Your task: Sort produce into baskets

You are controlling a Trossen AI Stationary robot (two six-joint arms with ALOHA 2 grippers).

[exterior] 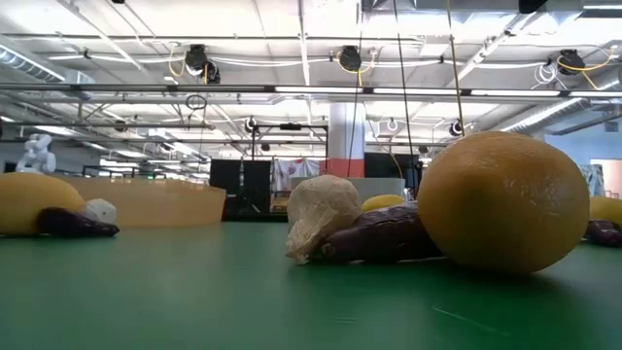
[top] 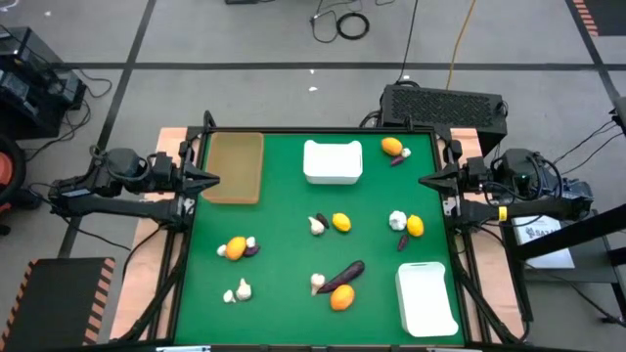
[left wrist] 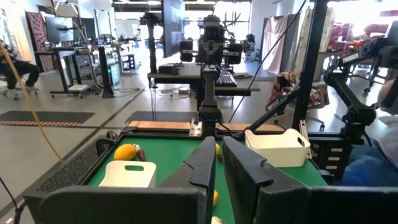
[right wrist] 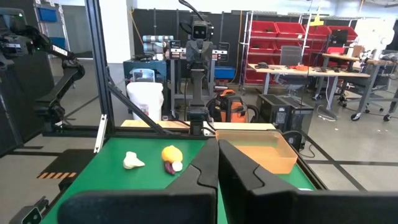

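Nothing sorted yet: produce (top: 341, 298) scattered over the desk (top: 284, 284), all 3 baskets (top: 332, 162) empty. Left hand (top: 210, 179) and right hand (top: 427, 179) parked clenched, grasping nothing. Tight clusters, so probably easy to nudge a neighbour rolling.

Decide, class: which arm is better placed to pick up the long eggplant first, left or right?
Probably the right. The eggplant lies right of the table's middle, beside a white bin on the right side. The right gripper and the left gripper both wait at the table's edges, nothing held.
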